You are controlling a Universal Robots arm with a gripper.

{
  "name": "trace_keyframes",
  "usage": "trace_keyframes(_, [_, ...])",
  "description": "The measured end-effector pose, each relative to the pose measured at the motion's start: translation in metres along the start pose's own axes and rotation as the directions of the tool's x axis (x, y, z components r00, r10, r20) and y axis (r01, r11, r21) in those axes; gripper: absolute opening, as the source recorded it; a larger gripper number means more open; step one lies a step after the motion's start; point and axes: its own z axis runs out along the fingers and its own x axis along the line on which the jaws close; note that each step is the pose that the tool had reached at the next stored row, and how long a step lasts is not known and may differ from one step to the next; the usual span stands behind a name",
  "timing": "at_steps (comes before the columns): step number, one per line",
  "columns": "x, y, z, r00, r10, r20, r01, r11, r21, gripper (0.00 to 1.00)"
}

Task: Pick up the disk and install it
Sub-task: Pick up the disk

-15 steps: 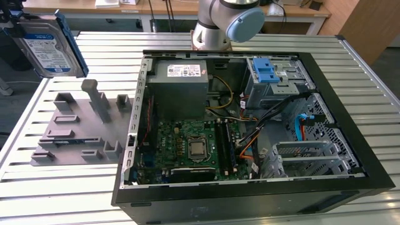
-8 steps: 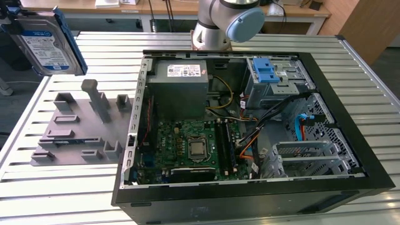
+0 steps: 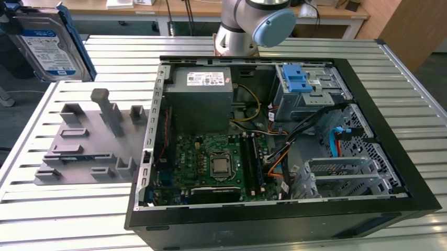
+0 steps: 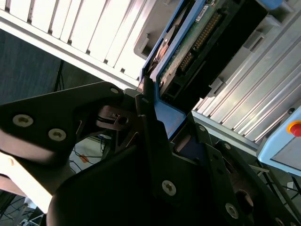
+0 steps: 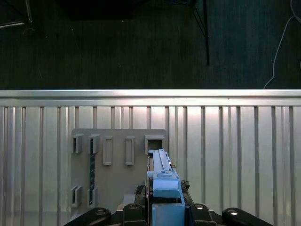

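disk lifted in the hand, off to the side of the open case

in the exterior view the disk [image 3: 45, 47] hangs at about 10 o'clock from the open computer case [image 3: 279, 222], with its label toward the camera. in the first wrist view the hand [image 5: 167, 209] is clenched on the disk's blue bracket, and the disk stands on edge over the grey fixture [image 5: 117, 188]. the fixture lies at 9 o'clock from the case, both on a ribbed aluminium tabletop [image 3: 91, 219]. the arm [image 3: 252, 23] rises at 12 o'clock behind the case. beyond the tabletop's edge lies a dark carpeted floor [image 5: 117, 42] with a pale cable [image 5: 283, 37] on it. wooden desks [image 3: 188, 9] line the back of the room.
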Motion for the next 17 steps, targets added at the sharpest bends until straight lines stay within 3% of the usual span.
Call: trace_keyframes(17, [-0.0002,0.0003,-0.0174,1.0000,0.000,0.0000,0.000,1.0000,0.0000,0.36])
